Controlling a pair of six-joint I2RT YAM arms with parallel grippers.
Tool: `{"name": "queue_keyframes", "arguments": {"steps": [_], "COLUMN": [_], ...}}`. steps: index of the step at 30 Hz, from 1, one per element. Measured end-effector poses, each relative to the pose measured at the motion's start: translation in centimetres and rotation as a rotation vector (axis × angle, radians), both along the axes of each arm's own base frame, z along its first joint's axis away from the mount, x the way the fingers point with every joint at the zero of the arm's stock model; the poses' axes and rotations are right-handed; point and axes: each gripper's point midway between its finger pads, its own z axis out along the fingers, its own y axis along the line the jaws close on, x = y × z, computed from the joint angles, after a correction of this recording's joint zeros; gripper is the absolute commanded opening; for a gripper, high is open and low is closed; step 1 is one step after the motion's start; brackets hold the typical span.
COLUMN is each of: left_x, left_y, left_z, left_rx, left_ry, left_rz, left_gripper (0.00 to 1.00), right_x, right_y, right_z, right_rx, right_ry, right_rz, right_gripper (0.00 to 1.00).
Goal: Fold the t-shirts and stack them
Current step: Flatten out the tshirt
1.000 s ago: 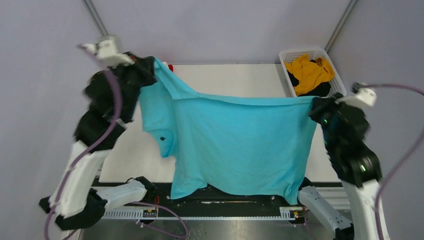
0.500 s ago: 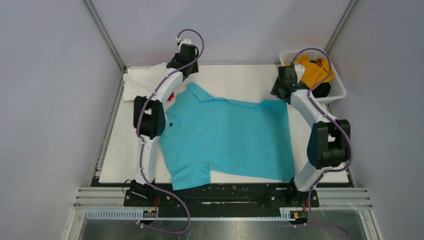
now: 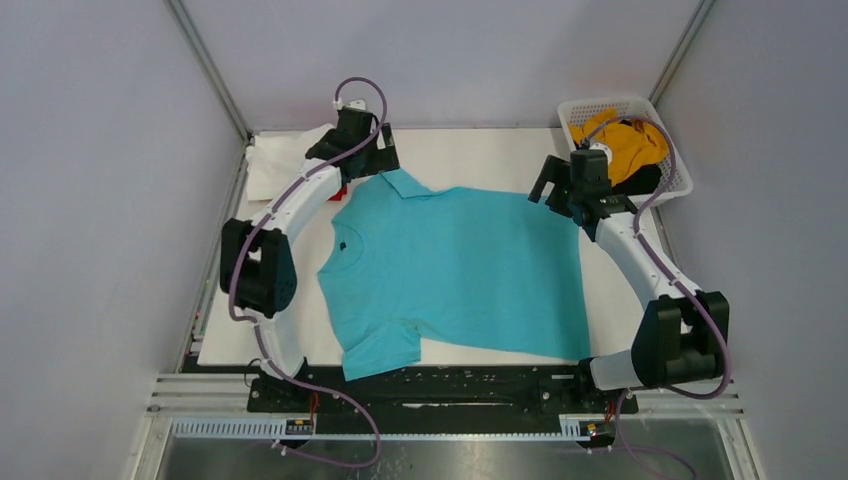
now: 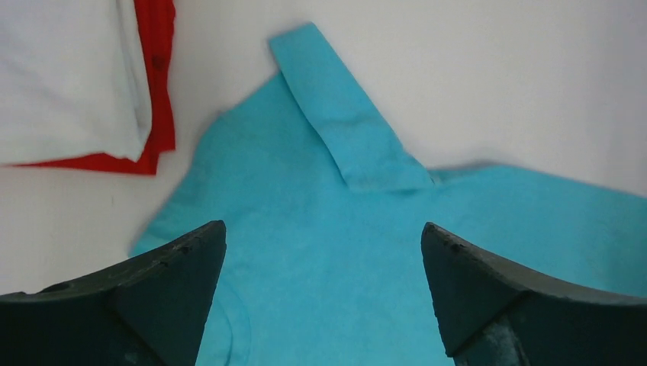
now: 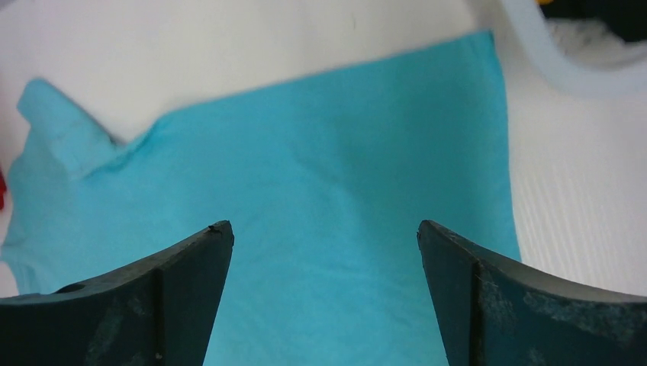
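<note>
Left end effector (image 4: 324,236): jaws spread wide and gripping nothing, both dark fingers (image 4: 175,282) hanging clear above cloth. Directly below it is the shoulder area of the turquoise t-shirt (image 3: 455,265), with the far sleeve (image 4: 343,145) lying as a flat strip pointing away across the table (image 3: 470,150). Right end effector (image 5: 324,229): likewise gaping and holding nothing, poised over the shirt's far right corner. From overhead, the turquoise shirt lies spread flat in the middle of the table. Its neck opening faces the left arm and its hem the right arm, and its near sleeve reaches the table's near edge (a few soft wrinkles, no folds made). Just left of the left end effector, a folded white t-shirt (image 4: 61,76) rests on top of a red t-shirt (image 4: 156,76), only the red edge showing. Both sit near the turquoise shoulder, not touching it. At the far right corner, just beyond the right end effector, is a white lattice basket (image 3: 610,104) with a mustard-yellow t-shirt (image 3: 625,140) bunched over a black t-shirt (image 3: 645,178) inside.
</note>
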Motion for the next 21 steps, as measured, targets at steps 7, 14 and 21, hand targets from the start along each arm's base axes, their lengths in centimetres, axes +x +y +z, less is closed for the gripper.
{"name": "queue_keyframes", "arguments": {"steps": [7,14,21], "left_x": [-4.6,-3.4,-0.3], "left_y": [-1.7,-4.7,-6.6], "left_z": [0.0,-7.5,-11.4], "left_rx": [-0.178,-0.317,-0.447], "left_ry": [0.016,0.154,0.174], "left_rz": [-0.051,-0.022,0.064], "left_gripper": [0.99,0.99,0.99], "right_x": [-5.0,-6.8,-6.4], "right_y": [1.5,3.2,4.0], "right_z": [-4.0,-6.8,-8.6], "right_rx": [0.095,0.176,0.214], "right_ry": [0.096,0.170,0.205], "right_rz": [0.059,0.113,0.130], "right_gripper": [0.99,1.00,0.99]}}
